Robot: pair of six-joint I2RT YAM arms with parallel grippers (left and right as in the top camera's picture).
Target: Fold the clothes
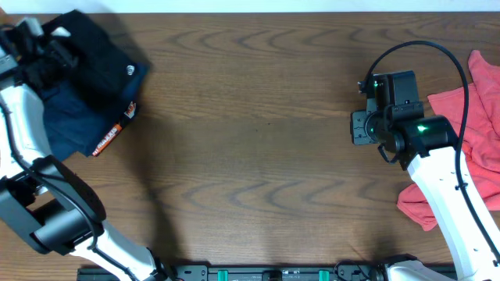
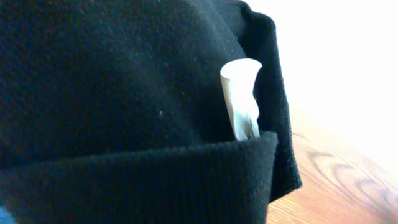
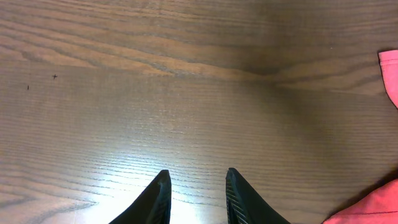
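The brown wooden worktop [image 1: 258, 156] carries clothes at both ends. A pinkish-red garment [image 1: 484, 101] lies crumpled at the right edge, beside the right arm [image 1: 445, 179], whose black jaws are spread over bare wood. At the far left corner a black shirt [image 1: 98, 58] sits on a navy garment [image 1: 70, 125] with an orange label [image 1: 109, 139]. The left arm [image 1: 19, 133] reaches into the shirt; black cloth fills its wrist view around one white finger [image 2: 241, 102], and its jaws are nearly closed on the cloth.
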